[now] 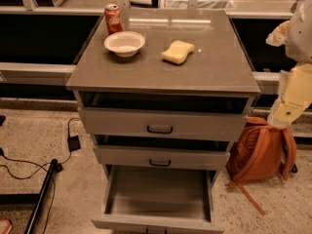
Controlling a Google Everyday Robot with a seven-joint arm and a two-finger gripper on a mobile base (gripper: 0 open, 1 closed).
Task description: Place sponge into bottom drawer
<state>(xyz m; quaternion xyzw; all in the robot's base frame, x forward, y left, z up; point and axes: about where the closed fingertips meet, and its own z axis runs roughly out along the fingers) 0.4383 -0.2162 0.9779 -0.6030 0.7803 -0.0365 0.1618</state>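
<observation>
The pale yellow sponge (178, 51) lies on the grey cabinet top (214, 72), right of centre. The bottom drawer (158, 191) is pulled out wide, and its plain grey inside holds nothing. The two upper drawers (161, 126) with dark handles are each open a crack. My arm (295, 91) comes in at the right edge of the camera view. Its gripper (279, 34) hangs beside the cabinet's right front corner, well to the right of the sponge and apart from it.
A white bowl (125, 43) and a red soda can (113, 18) stand on the top's left rear. An orange backpack (261, 152) leans on the floor right of the cabinet. Black cables and a power brick (74, 143) lie on the floor at left.
</observation>
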